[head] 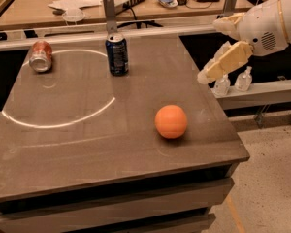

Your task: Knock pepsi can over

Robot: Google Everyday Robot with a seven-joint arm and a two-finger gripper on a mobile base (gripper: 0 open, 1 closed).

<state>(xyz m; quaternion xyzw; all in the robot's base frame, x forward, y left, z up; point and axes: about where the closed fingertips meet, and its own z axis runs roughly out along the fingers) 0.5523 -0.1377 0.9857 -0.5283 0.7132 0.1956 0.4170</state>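
The pepsi can [117, 54] is dark blue with white print and a silver top. It stands upright at the back middle of the dark table [87, 144]. My gripper [217, 58] hangs in the air at the right, over the table's right edge. It is well to the right of the can, at about the can's height, and touches nothing. The white arm housing [269, 25] sits behind it at the upper right.
An orange ball [170, 121] rests on the table's front right. A reddish-orange can [40, 56] lies on its side at the back left. A metal rail [155, 30] runs behind the table. Small clear bottles [242, 79] stand on a ledge to the right.
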